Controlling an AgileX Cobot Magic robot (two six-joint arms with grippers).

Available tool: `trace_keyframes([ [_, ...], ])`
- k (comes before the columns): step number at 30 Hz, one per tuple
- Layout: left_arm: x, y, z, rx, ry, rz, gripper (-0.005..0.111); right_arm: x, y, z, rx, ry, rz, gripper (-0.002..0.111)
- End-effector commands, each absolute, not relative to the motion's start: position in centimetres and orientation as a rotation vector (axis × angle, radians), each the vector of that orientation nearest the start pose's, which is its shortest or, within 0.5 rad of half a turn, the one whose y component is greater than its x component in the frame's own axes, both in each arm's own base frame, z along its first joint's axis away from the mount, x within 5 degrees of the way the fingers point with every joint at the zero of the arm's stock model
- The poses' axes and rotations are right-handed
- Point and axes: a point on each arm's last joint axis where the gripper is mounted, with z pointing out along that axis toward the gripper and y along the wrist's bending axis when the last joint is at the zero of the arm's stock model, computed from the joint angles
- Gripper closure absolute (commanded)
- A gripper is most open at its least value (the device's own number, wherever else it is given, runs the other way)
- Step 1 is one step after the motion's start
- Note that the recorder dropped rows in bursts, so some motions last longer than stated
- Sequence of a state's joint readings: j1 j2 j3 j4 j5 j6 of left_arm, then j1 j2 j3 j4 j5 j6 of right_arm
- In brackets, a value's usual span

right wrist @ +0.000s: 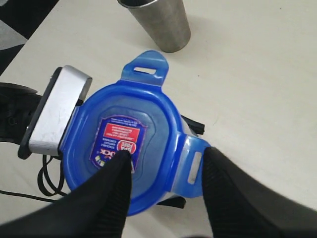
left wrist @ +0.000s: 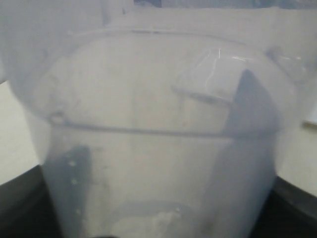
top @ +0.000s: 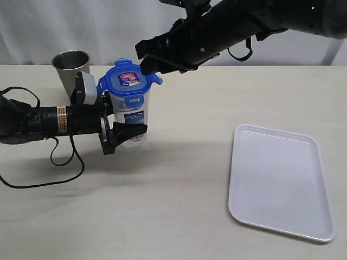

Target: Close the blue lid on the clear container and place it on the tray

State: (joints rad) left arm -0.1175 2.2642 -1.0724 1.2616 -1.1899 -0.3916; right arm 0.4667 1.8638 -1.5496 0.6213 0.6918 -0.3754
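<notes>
1. A grey steel cup (top: pixel 70 67) stands behind the left jaws and apart from them. Whether anything is in it cannot be told.
2. The left gripper (top: pixel 122 120) is clamped on the clear container (top: pixel 132 108), with one jaw on each side of its lower body, so the container is held upright. Whether its base rests on the table (top: pixel 179 206) cannot be told. Nothing is seen inside it in the left wrist view.
3. The blue lid (top: pixel 129 81) is seated on the container's mouth, above the left jaws, with its sticker (right wrist: pixel 119 139) facing up. Its flaps (right wrist: pixel 146 69) are seen sticking outward, so the lid is judged to be laid on but not yet locked.
4. The right gripper (right wrist: pixel 168 161) is held over the lid with its jaws apart. One fingertip (right wrist: pixel 116 183) lies over the sticker and the other lies outside a side flap, so that flap and the lid's rim are between them. No firm grip on the lid is shown.
5. The step in hand is judged to be the snapping shut. It is best done with the lid pressed straight down through its centre and the container clamped below, and then each flap folded down in turn. Sideways force is to be avoided, since the tall, narrow container could be twisted in the left jaws.
6. The white tray (top: pixel 279 179) lies well apart from both pairs of jaws, beyond the right gripper. Nothing is seen on it.
</notes>
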Motion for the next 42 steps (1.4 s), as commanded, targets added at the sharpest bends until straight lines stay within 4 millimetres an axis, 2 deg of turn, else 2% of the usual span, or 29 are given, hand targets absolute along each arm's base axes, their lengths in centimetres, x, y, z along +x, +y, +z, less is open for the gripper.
trace_keyframes([
  [1, 36.9, -12.5, 8.8, 1.102, 1.451, -0.861, 0.107, 36.8, 22.4, 27.9, -0.598, 2.384, 0.724, 0.065],
  [24, 36.9, -12.5, 8.8, 1.102, 1.451, -0.861, 0.107, 37.1, 23.5, 24.5, -0.632, 2.479, 0.844, 0.065],
  [33, 36.9, -12.5, 8.8, 1.102, 1.451, -0.861, 0.107, 37.4, 24.0, 22.0, -0.648, 2.540, 0.889, 0.065],
  [36, 36.9, -12.5, 8.8, 1.102, 1.451, -0.861, 0.107, 37.6, 24.1, 21.3, -0.644, 2.558, 0.890, 0.070],
  [40, 36.9, -12.5, 8.8, 1.102, 1.451, -0.861, 0.107, 37.7, 24.2, 20.5, -0.646, 2.575, 0.891, 0.084],
  [42, 36.9, -12.5, 8.8, 1.102, 1.451, -0.861, 0.107, 37.7, 24.2, 20.3, -0.658, 2.577, 0.899, 0.085],
])
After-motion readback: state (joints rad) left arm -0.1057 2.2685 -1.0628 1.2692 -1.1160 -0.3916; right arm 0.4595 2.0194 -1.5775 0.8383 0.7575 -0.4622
